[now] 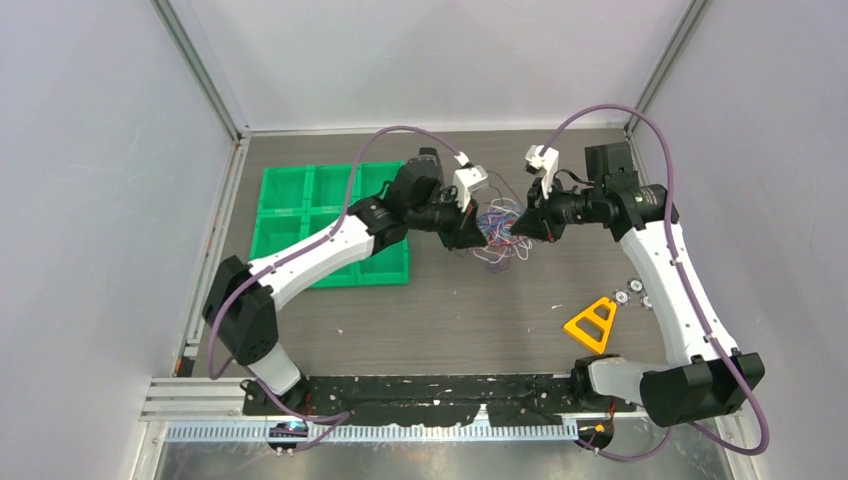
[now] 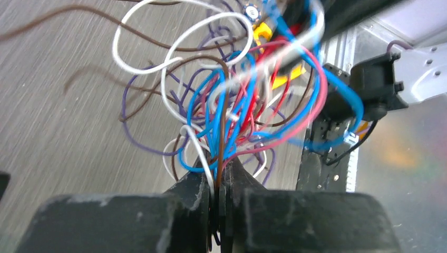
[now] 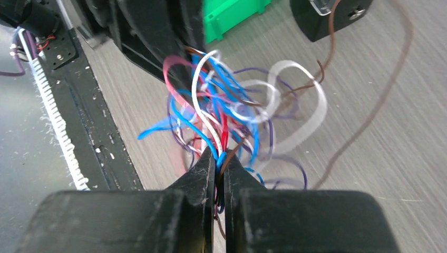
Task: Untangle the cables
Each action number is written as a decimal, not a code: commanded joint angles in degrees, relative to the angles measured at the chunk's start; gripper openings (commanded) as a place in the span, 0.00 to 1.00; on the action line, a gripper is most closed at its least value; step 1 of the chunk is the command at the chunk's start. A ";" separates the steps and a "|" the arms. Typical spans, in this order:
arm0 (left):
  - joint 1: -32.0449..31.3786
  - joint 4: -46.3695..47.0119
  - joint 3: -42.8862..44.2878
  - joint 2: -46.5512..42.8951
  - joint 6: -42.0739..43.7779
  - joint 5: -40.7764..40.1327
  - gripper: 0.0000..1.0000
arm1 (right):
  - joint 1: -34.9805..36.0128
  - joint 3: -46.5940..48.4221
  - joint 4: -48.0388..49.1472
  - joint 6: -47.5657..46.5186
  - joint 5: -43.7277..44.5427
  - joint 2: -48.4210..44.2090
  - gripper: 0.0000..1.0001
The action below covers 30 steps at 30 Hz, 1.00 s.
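Right, the cables (image 1: 498, 236) form one knot of blue, white, red, purple and brown strands, a little toward the far edge from the middle of the table (image 1: 450, 320), strung between both grippers. The left gripper (image 2: 219, 171) is clamped on several strands at once, brown, blue and white among them. The right gripper (image 3: 220, 162) is pinched on a blue, a white and a red one.

That is my worry: with each pinch taking a handful, pulling apart would likely cinch the knot rather than free a strand, and a thin wire could slip from the jaws or get strained. Loose brown and purple loops trail out and may snag. The knot is off the surface.

Both arms reach out from the near edge, elbows spread toward the left and right edges, wrists turned inward so the fingers face each other, close together. The left forearm crosses above the green bin (image 1: 300, 215) toward the far left corner; a yellow triangle (image 1: 592, 325) lies nearer the right edge.
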 commanded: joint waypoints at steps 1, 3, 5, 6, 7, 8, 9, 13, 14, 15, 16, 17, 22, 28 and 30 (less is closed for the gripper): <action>3.69 1.98 -8.11 -9.40 2.77 0.34 0.00 | -4.85 3.70 -0.43 -3.15 2.67 -1.33 0.05; 5.75 1.43 -13.52 -14.17 4.41 0.23 0.00 | -10.87 4.51 -0.73 -3.35 3.47 0.12 0.05; 8.26 -1.07 -17.65 -16.96 5.95 0.69 0.00 | -14.82 7.39 -0.96 -3.00 3.21 2.33 0.05; 9.38 -2.82 -19.71 -18.02 6.82 0.85 0.00 | -16.10 8.10 -0.99 -2.75 2.69 4.04 0.05; 10.47 -4.62 -20.93 -19.07 8.09 0.96 0.00 | -18.51 9.69 -0.94 -2.23 2.46 4.96 0.06; 11.27 -6.56 -22.00 -19.98 10.11 0.93 0.00 | -19.62 10.61 -0.93 -1.97 2.11 6.66 0.06; 11.82 -8.34 -22.97 -20.93 12.65 0.61 0.00 | -21.83 12.36 -0.88 -1.56 1.95 7.63 0.06; 13.77 -11.74 -26.03 -24.38 16.86 -0.82 0.00 | -27.98 17.88 0.68 0.70 2.03 12.72 0.05; 14.10 -12.58 -26.45 -25.09 17.34 -0.99 0.00 | -29.94 18.71 1.96 2.26 2.05 14.29 0.05; 14.29 -13.18 -26.74 -25.49 17.77 -1.19 0.00 | -30.78 20.34 2.63 3.04 2.18 15.67 0.05; 14.43 -13.67 -26.96 -25.83 18.24 -1.41 0.00 | -32.40 21.16 3.88 4.80 2.43 16.40 0.05; 14.51 -14.10 -27.15 -26.17 18.64 -1.57 0.00 | -33.11 22.77 4.47 5.59 3.24 17.76 0.05; 14.62 -15.32 -27.33 -28.45 20.42 -1.45 0.00 | -36.44 26.54 7.55 7.89 6.81 21.68 0.05; 12.47 -16.45 -21.38 -27.74 20.55 -0.42 0.00 | -36.53 22.27 8.74 4.25 15.14 22.89 0.05; 11.05 -17.37 -19.55 -28.37 21.57 -0.29 0.00 | -36.50 19.21 11.97 3.14 19.34 22.02 0.06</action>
